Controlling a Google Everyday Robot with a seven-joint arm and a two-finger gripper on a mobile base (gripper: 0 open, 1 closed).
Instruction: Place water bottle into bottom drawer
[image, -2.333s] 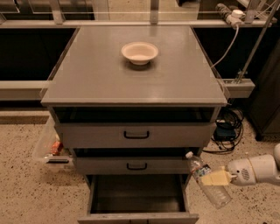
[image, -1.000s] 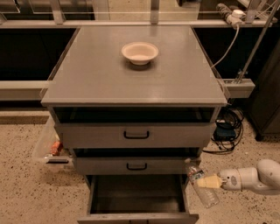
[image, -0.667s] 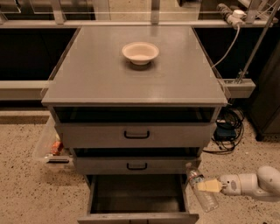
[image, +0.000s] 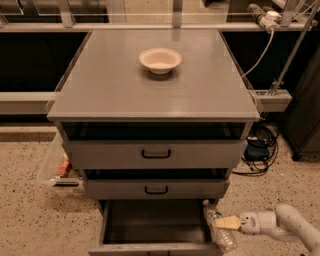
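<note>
The bottom drawer (image: 150, 223) is pulled open at the foot of the grey cabinet, and its dark interior holds nothing I can see. My gripper (image: 226, 223) reaches in from the lower right and is shut on the water bottle (image: 212, 213). The bottle is clear and crinkled, with its white cap pointing up and back. It hangs tilted at the drawer's right side wall, near the front right corner. Whether it is over the inside or just outside the wall I cannot tell.
A pale bowl (image: 160, 60) sits on the cabinet top (image: 110, 90). The two upper drawers (image: 156, 154) with black handles are slightly ajar. A clear bin (image: 57, 167) stands on the floor at the left, and cables (image: 260, 145) lie at the right.
My arm has moved down and left, carrying the bottle from beside the cabinet's right side to the right front corner of the open bottom drawer.
</note>
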